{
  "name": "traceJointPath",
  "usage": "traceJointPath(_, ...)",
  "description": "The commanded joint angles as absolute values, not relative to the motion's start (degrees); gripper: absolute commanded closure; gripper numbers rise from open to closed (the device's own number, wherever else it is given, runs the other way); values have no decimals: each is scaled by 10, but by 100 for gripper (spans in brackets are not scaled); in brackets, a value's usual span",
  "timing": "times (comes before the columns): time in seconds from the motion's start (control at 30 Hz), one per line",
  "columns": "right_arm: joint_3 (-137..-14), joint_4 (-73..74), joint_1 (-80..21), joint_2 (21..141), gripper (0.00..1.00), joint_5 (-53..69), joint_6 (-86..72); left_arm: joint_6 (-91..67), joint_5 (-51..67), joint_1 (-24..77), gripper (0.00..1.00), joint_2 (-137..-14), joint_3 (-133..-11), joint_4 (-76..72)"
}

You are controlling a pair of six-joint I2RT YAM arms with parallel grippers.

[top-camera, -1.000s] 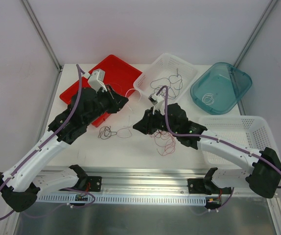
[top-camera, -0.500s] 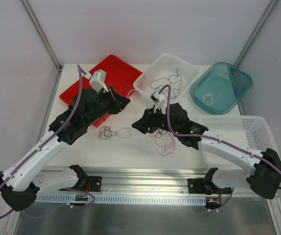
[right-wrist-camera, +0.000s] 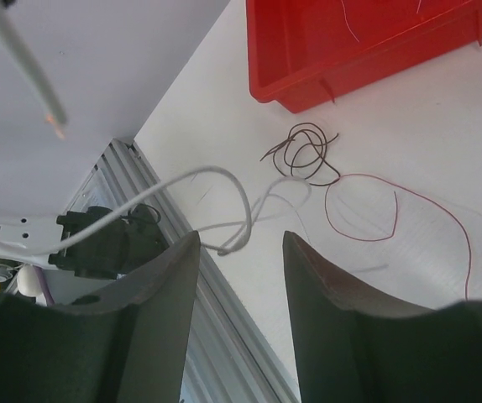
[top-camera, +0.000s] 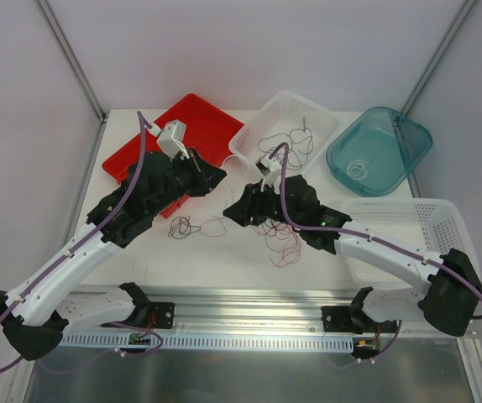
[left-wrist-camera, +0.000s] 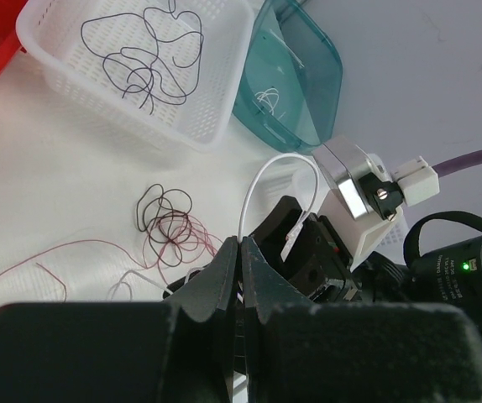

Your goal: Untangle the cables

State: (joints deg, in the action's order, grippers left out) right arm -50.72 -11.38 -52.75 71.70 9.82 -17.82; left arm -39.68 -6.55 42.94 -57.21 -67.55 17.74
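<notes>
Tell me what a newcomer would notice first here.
A white cable arches over mid-table from the left end effector, which is shut on it, toward the right end effector, whose jaws stand apart. A dark red cable tangle sprawls on the table by the right arm. At the rear, a black cable lies in the white basket.

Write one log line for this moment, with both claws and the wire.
left claw: shut on white wire | right claw: open, near wire | tangle: on table
</notes>
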Motion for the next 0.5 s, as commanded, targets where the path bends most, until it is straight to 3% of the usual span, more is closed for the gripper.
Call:
traceJointPath(0.0,-542,-158,-531,722,52,93,-192,-403,-62,438,100,-575,-671,143)
traceJointPath(0.17,-542,-164,-530,734,56,90,-199,-404,-59,441,100,-576,-671,139)
traceJointPath(0.27,-541,-163,-531,739,64,83,-200,-403,-56,443,100,-576,-671,138)
traceJointPath(0.47,-534,-132,-530,730,91,67,-186,-385,-83,443,100,-566,-665,139)
